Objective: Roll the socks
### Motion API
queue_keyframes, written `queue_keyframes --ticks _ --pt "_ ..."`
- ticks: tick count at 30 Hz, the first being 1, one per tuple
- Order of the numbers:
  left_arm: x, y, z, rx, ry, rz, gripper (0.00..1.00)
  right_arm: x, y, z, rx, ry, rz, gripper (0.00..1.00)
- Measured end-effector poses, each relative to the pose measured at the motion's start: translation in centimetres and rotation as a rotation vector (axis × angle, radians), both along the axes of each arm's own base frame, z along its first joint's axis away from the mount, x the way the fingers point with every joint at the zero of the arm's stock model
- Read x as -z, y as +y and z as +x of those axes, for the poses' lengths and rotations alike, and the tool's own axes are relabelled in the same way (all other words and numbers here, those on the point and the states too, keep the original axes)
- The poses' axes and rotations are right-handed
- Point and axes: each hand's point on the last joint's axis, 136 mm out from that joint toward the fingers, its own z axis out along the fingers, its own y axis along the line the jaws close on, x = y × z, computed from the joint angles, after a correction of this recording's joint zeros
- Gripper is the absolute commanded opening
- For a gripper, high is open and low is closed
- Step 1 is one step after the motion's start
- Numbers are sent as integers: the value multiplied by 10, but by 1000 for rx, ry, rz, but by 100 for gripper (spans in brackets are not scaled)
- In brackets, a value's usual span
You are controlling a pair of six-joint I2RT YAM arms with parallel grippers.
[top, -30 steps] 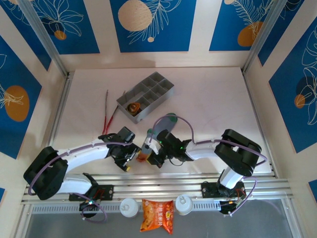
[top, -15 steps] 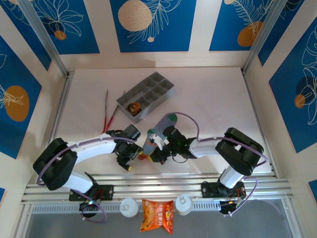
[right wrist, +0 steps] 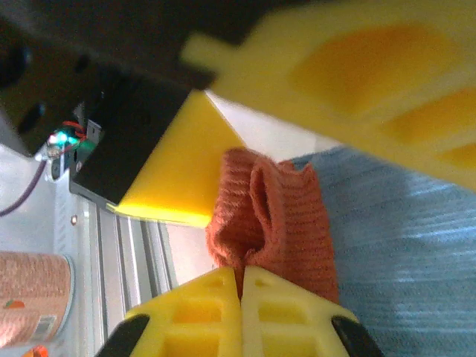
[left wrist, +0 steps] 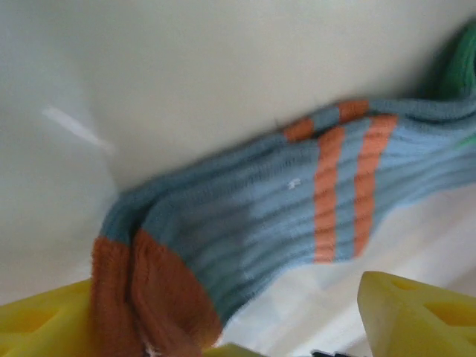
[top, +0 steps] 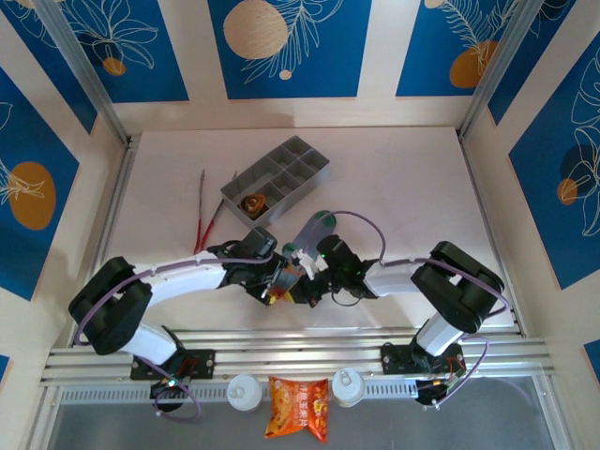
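Note:
The grey-blue sock (top: 309, 246) lies stretched on the table, green toe (top: 323, 223) far, orange cuff (top: 274, 294) near. In the left wrist view the grey-blue sock (left wrist: 282, 208) shows orange stripes and its cuff (left wrist: 141, 297) at lower left. My right gripper (right wrist: 240, 279) is shut on the orange cuff (right wrist: 271, 208). My left gripper (left wrist: 223, 331) is open, its yellow fingers (right wrist: 186, 167) spread on either side of the cuff. Both grippers meet at the cuff, left gripper (top: 268, 284) and right gripper (top: 289, 286). A brown-orange roll (top: 251, 202), apparently the olive-brown sock, sits in the tray.
The grey compartment tray (top: 291, 169) stands at the back centre. Red-handled tongs (top: 206, 220) lie to its left. A snack bag (top: 298, 408) and two white cups (top: 244, 392) sit beyond the front rail.
My left gripper has moved right, up to the sock's cuff. The right gripper has kept hold of the cuff and shifted slightly.

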Motion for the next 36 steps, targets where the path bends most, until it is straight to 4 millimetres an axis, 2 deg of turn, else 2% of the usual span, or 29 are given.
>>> queue_keyframes --ticks 3,11,16,23,31,36 --pt "-8 -8 1 -11 18 -41 72 -4 -1 5 9 -4 14 0" --pt "-10 -4 -11 11 70 -25 62 -4 -2 3 2 13 21 0" --pt "-9 -2 -17 48 90 -5 59 1 -10 4 19 31 10 0" --pt "0 -8 -14 92 103 23 51 -1 -15 4 32 31 11 0" --pt "9 -6 -15 132 135 79 27 -2 -21 4 48 34 13 0" --pt "11 -3 -18 151 162 115 22 -2 -26 7 67 34 11 0"
